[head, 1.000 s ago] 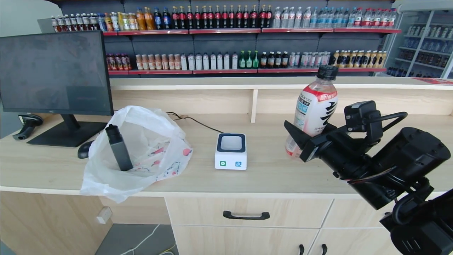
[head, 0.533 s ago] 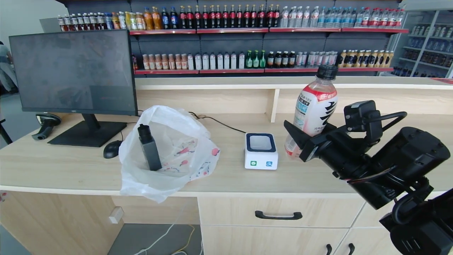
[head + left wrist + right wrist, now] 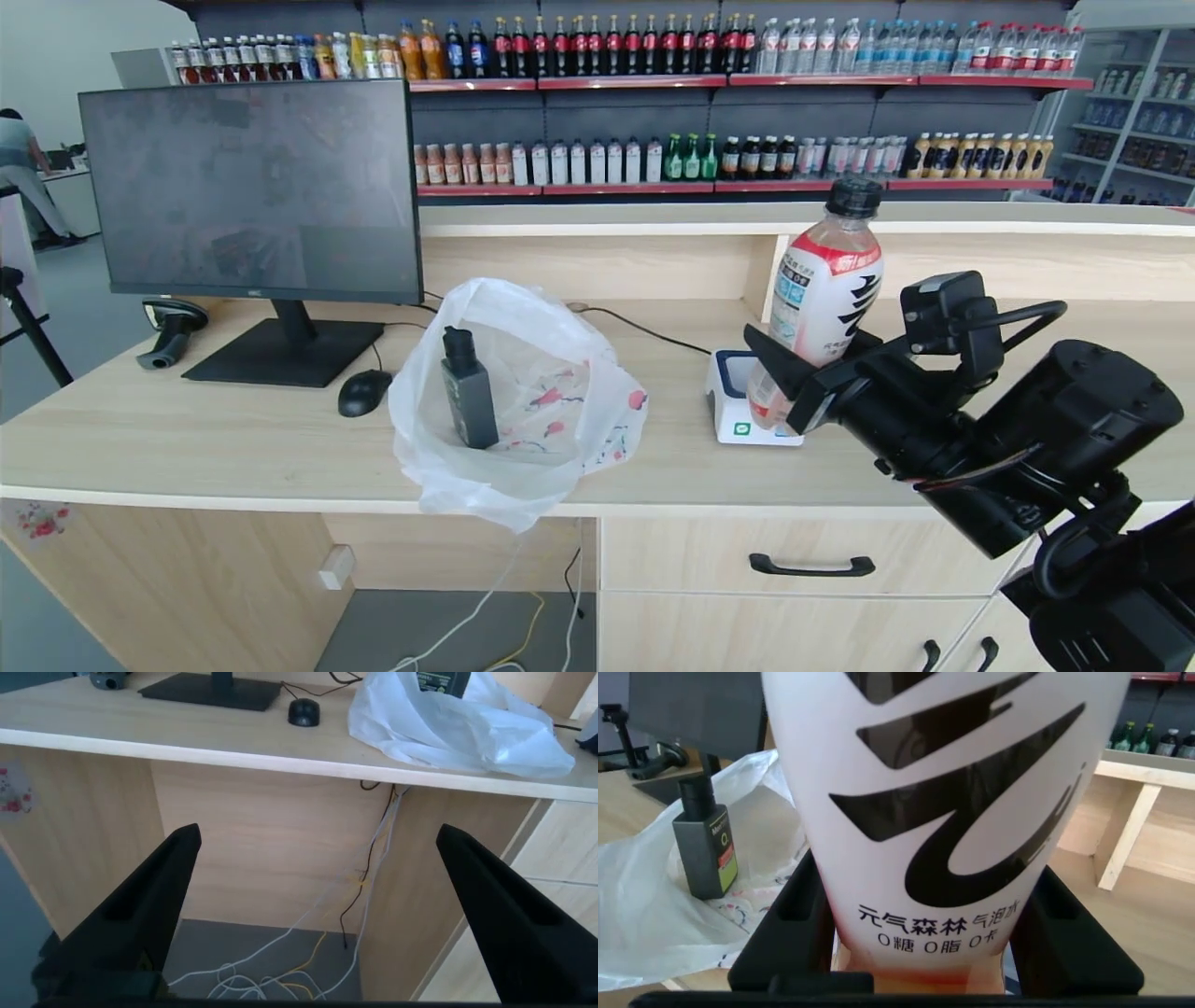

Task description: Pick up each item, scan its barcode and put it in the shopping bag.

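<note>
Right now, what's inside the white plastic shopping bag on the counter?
A dark grey rectangular bottle with a black cap stands upright inside the white plastic shopping bag. Its crumpled folds hide the bag's floor.

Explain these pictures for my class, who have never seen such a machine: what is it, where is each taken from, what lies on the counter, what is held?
It is a robot with two arms, each ending in a pincer. The wide picture comes from a camera on its head, looking down at a counter. The other two come from wrist cameras. On the counter stand a monitor, a mouse, a white scanner and a shopping bag with a dark bottle upright inside. The right pincer grips a drink bottle near the scanner; its wrist camera sees the label close up. The left pincer is open and empty, low in front of the counter.
</note>
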You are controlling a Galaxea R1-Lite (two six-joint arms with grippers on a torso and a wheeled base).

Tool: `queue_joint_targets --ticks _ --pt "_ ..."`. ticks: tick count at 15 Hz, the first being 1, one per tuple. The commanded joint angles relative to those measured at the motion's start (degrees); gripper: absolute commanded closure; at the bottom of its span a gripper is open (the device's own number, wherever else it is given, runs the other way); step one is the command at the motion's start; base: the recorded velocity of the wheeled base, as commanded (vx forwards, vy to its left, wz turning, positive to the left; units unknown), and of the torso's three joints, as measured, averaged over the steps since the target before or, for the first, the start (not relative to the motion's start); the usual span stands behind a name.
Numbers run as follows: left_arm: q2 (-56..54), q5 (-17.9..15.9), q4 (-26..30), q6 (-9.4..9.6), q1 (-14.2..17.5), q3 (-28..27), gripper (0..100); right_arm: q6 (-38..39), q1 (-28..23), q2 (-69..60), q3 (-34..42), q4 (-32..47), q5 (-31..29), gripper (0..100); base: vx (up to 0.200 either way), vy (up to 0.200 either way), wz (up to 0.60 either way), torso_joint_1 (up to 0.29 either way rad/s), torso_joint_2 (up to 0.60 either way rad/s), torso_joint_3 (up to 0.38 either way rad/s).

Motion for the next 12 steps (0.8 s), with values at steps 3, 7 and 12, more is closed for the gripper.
queue_joint_targets --ticks 3,7,12 --pt "0.0 0.0 0.1 0.0 0.0 0.0 0 0.0 0.3 0.0 0.0 -0.1 -0.1 100 0.067 0.0 0.0 0.002 0.0 0.002" --pt "0.0 0.0 0.1 0.0 0.0 0.0 0 0.0 0.3 0.0 0.1 -0.1 -0.1 100 0.2 0.0 0.0 -0.005 0.0 0.004" --pt "0.0 0.0 0.1 0.09 0.0 0.0 0 -0.2 0.4 -0.4 -0.2 -0.1 0.0 100 0.0 0.0 0.0 0.0 0.0 0.0"
